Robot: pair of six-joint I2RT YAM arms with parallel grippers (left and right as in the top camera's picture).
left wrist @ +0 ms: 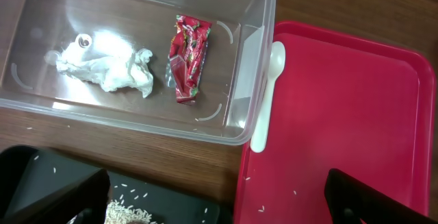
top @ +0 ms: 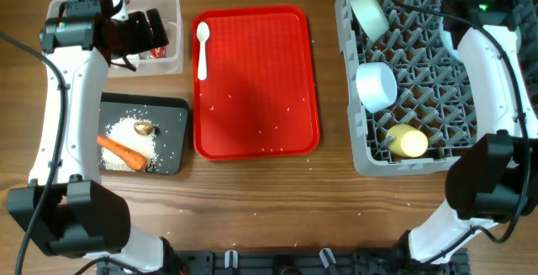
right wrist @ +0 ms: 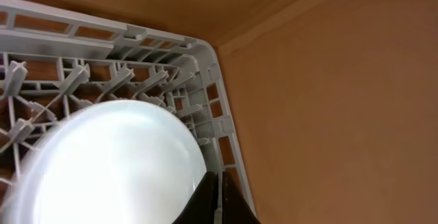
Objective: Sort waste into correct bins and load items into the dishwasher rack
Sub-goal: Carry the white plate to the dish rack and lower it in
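My left gripper (left wrist: 217, 205) is open and empty, above the clear tub (left wrist: 250, 18). The tub holds the white tissue wad (left wrist: 113, 70) and the red foil wrapper (left wrist: 188, 56). The black tray holds rice (top: 134, 136), the carrot (top: 122, 152) and the brown lump (top: 144, 127). The white spoon (left wrist: 265, 97) lies on the red tray's left edge. The grey rack (top: 357, 140) holds two pale bowls (top: 370, 14) (top: 376, 86) and the yellow cup (top: 408, 142). My right gripper (right wrist: 217, 183) is shut beside the pale plate (right wrist: 109, 162) at the rack's corner.
The flat red tray (top: 261, 81) lies between the bins and the rack, with a few stray rice grains on it. More grains are scattered on the wooden table around the black tray. My right arm covers the rack's far right corner in the overhead view.
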